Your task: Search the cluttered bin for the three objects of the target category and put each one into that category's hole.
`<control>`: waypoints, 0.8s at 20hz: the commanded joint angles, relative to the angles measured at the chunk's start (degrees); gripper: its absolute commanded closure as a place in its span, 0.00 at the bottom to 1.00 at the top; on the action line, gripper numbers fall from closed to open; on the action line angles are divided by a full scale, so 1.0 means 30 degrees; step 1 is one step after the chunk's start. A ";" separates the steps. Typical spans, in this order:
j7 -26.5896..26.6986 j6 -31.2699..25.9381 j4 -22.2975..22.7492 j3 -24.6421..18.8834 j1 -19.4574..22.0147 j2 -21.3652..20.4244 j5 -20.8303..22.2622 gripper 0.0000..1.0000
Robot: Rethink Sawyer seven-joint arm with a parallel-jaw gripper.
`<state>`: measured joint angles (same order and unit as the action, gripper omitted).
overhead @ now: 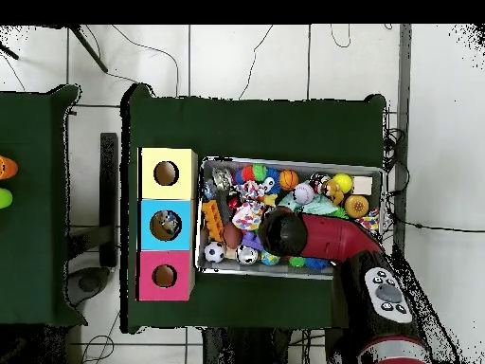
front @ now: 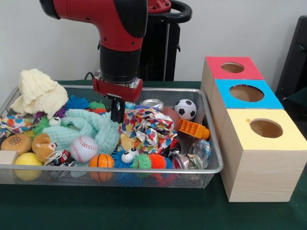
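The front camera looks from low and close across the bin (front: 206,167). The overhead camera looks straight down from high. Both show the bin (overhead: 379,173) and the boxes (front: 259,158).

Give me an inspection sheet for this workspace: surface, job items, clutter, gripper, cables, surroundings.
Surface: dark green table cloth, bare around the bin.
Job's things: silver wire mesh bin packed with toys; three wooden boxes with round holes, red-topped box, blue-topped box, yellow-topped box, in a row beside the bin.
Clutter: white baseball, small orange basketball, black and white soccer ball, mint green cloth, cream knitted hat.
Gripper: black gripper lowered over the patterned cloth; shut.
Cables: thin dark cables on the floor.
Surroundings: white tiled floor, second green table.
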<state>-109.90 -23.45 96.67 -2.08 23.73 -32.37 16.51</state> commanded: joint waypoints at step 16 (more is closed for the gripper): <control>-0.3280 -0.4390 -0.3139 0.1293 -0.2788 0.1103 -0.1245 1.00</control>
<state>-109.90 -29.88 91.92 0.23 18.95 -32.09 15.14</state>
